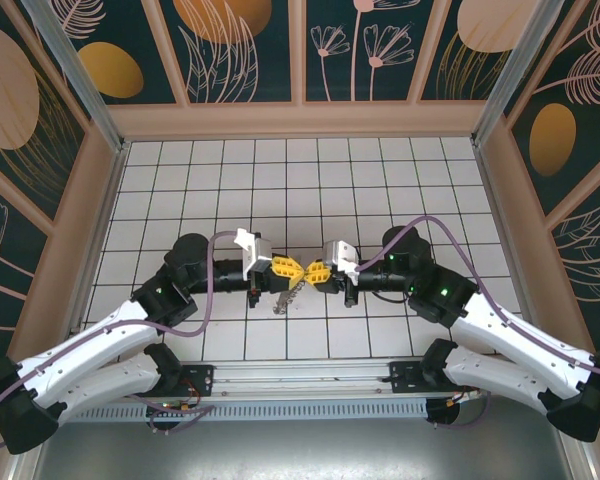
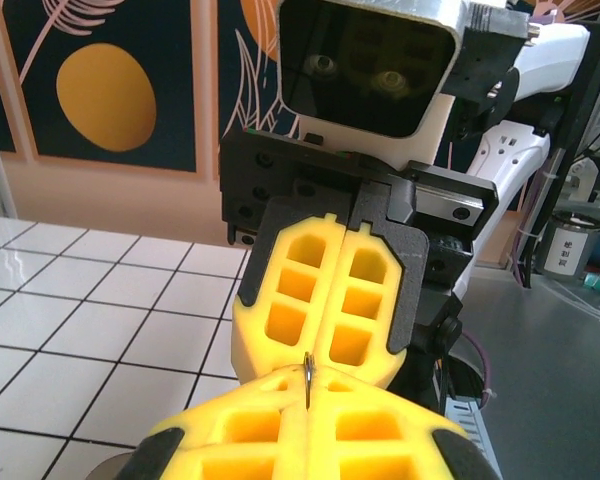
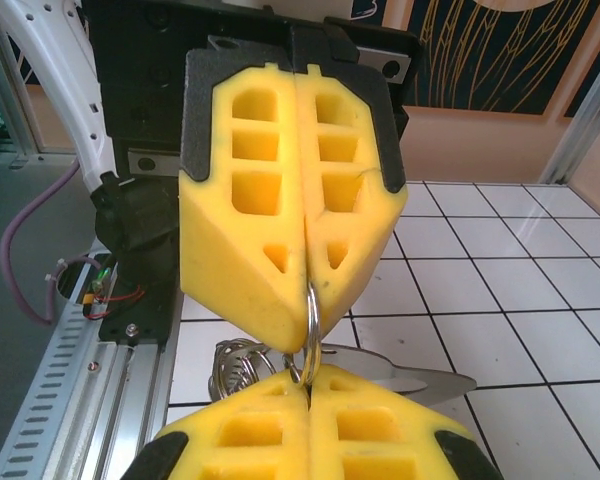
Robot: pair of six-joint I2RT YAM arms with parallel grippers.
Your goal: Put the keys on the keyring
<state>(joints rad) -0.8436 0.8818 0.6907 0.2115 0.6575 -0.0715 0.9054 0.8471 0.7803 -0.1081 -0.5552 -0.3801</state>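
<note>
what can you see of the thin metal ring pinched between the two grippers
The thin metal ring is silvery wire, standing upright and nearly edge-on in the right wrist view. The left gripper is shut on its top, the right gripper on its bottom, holding it above the tiles. A wire coil and a pale key sit behind its lower end.

The square-tiled tabletop is white with a dark grid. The left end effector and right end effector are yellow on black. The thin metal keyring is silver-grey. The panelled walls are dark teal with orange ovals and pale plant drawings.
</note>
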